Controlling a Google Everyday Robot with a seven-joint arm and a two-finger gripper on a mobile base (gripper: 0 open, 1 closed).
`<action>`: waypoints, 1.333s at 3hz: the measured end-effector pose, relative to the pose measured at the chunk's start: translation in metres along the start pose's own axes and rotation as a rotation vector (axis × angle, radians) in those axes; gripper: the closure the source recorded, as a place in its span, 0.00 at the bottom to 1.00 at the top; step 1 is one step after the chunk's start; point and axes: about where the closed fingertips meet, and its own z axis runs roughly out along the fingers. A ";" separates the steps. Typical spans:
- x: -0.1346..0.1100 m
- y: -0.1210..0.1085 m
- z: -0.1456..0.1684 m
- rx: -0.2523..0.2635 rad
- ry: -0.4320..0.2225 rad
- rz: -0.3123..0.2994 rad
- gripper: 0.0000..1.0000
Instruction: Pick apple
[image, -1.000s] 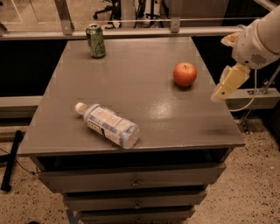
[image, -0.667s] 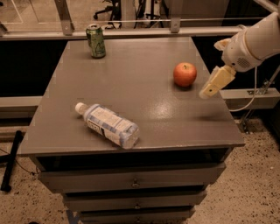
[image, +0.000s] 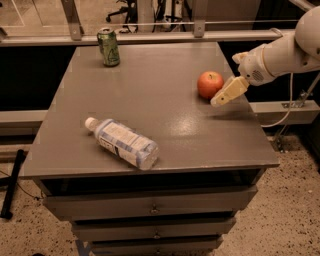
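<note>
The pincer is a pale, cream-coloured piece at the end of the white arm, which reaches in from the right edge of the view. It slants down and to the left over the right side of the grey desk, with its tip low above the surface. From this angle I cannot tell whether the pincer is apart or together, and it holds nothing that can be seen.

The red-orange apple sits on the desk just left of the pincer and slightly behind its tip. The tip lies close against the apple's lower right side, but I cannot tell whether they touch.

Well to the left of the pincer and nearer the front edge, a clear plastic water bottle lies on its side, with its white cap pointing to the far left. Far to the left and at the back of the desk, a green drink can stands upright. Below the desk top, well under the pincer, are the fronts of drawers.
</note>
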 end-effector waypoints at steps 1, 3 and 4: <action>-0.010 -0.007 0.022 -0.024 -0.088 0.046 0.00; -0.014 -0.013 0.027 -0.051 -0.187 0.114 0.39; -0.009 -0.014 0.019 -0.060 -0.205 0.138 0.63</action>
